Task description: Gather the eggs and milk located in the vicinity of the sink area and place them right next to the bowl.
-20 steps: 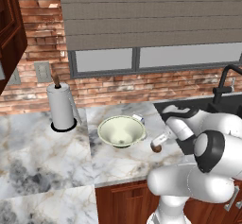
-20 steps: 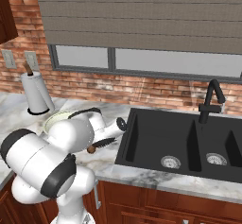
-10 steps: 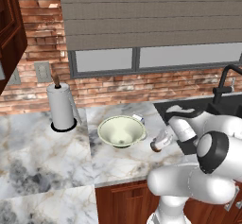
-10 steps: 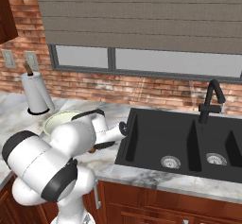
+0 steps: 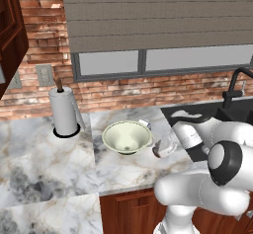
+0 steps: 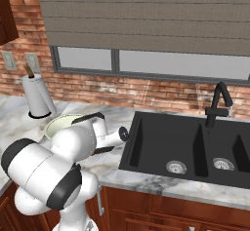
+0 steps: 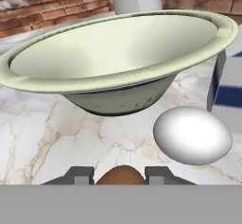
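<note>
The pale cream-green bowl (image 7: 118, 53) (image 5: 127, 138) (image 6: 62, 123) stands on the marble counter. In the hand view a white egg (image 7: 191, 135) lies on the counter just in front of the bowl, to the right. The milk carton (image 7: 228, 93) (image 5: 145, 124), white with a blue band, stands against the bowl's rim. My gripper (image 7: 119, 173) (image 5: 159, 151) is low over the counter near the bowl and is shut on the brown egg (image 7: 120, 176) (image 5: 157, 154). The black sink (image 6: 195, 147) (image 5: 197, 113) with its dark faucet (image 6: 218, 103) lies to the right.
A tall white paper-towel roll (image 5: 64, 112) (image 6: 36, 96) stands behind the bowl to the left. A brick wall and a window close off the back. The counter's front edge (image 5: 133, 188) runs just below the gripper. My own white arm covers part of the counter beside the sink.
The hand with the brown egg has sunk a little toward the counter beside the bowl. Bowl, white egg and carton have stayed put.
</note>
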